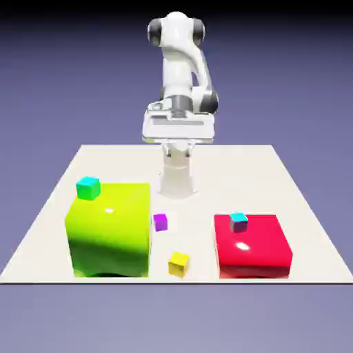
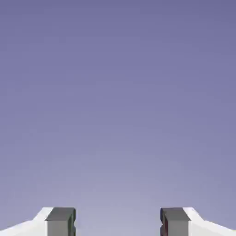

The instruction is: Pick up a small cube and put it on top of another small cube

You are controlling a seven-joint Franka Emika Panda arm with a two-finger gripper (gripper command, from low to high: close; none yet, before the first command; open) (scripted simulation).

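Observation:
The tiny bright yellow cube (image 1: 179, 263) lies on the table near its front edge, between the two big blocks. A tiny purple cube (image 1: 160, 221) rests a little behind it. My gripper (image 1: 178, 131) hangs high over the table's far side, well away from both cubes. In the hand view the gripper (image 2: 118, 222) is open: its two grey fingertips (image 2: 60, 221) stand wide apart with nothing between them. Only the plain backdrop shows there.
A big lime-green block (image 1: 110, 231) on the exterior view's left carries a tiny cyan cube (image 1: 88, 187) on its far left corner. A big red block (image 1: 251, 245) on the right carries another tiny cyan cube (image 1: 238, 220).

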